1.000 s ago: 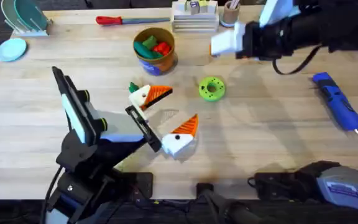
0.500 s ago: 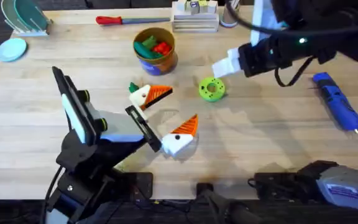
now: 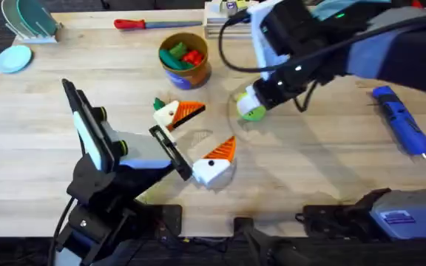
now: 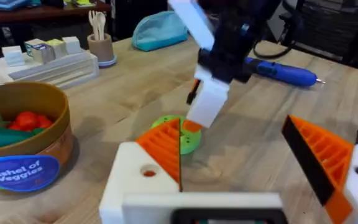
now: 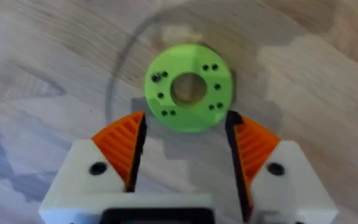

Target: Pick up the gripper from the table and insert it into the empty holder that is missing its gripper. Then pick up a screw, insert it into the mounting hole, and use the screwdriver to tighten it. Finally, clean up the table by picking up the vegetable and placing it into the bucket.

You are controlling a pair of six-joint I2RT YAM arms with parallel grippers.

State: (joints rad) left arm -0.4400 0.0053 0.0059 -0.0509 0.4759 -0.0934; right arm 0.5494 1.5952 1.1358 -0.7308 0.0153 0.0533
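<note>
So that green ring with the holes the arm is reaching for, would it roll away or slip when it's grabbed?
Probably not roll: the green ring lies flat on the table. It looks like stiff, light plastic, so it should hold its shape. Its smooth rounded rim might slide between the open right gripper's ribbed orange pads if squeezed off-centre.
</note>
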